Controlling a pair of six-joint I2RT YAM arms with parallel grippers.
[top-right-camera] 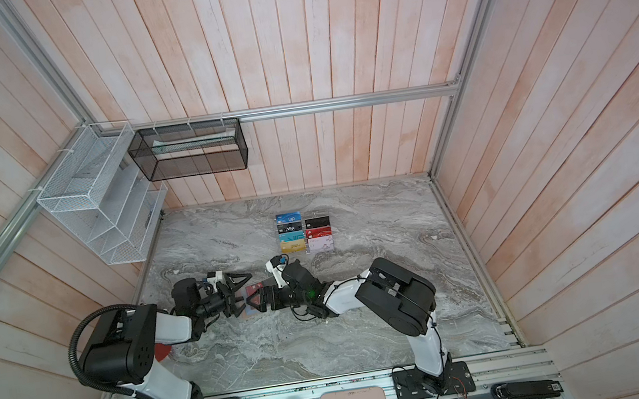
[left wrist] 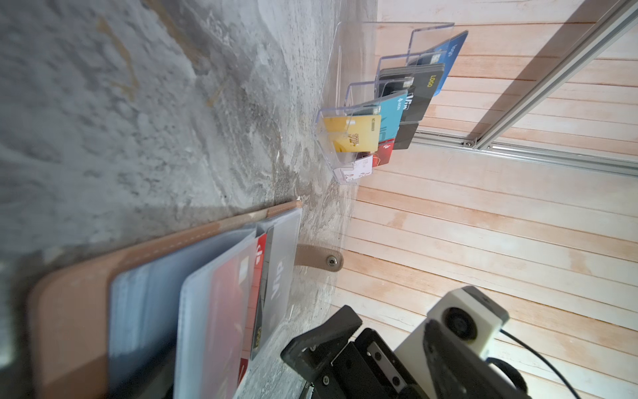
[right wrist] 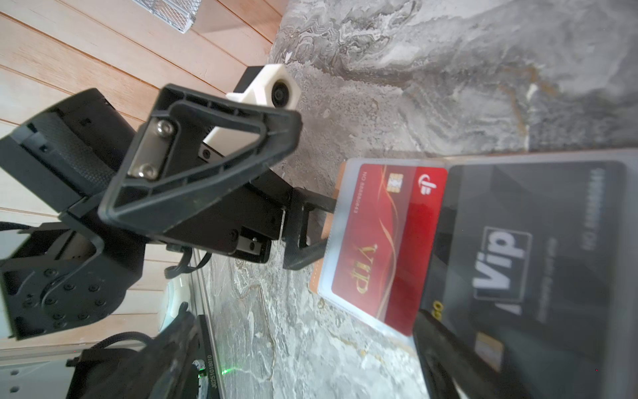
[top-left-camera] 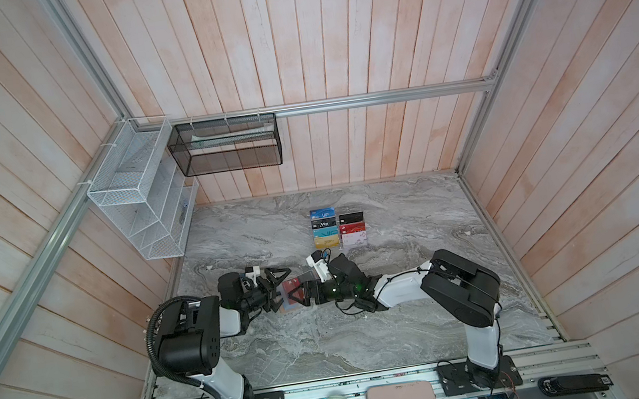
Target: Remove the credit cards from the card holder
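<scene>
The tan-pink leather bifold card holder (left wrist: 69, 311) lies open on the grey marble worktop (top-left-camera: 409, 323), dark red credit card (right wrist: 373, 241) and black "Vip" card (right wrist: 518, 241) sleeved inside. My left jaws and right jaws gape fully at it, gripping nothing.

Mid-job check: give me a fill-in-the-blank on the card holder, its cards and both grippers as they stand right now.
1. The card holder lies ___ on the table, lining up, between the two grippers.
2. The red card sits ___ one of its clear sleeves.
3. White lettering on the black card reads ___.
4. The left gripper and the right gripper, jaws wide apart, hold ___.

Missing words: open; inside; Vip; nothing.
</scene>
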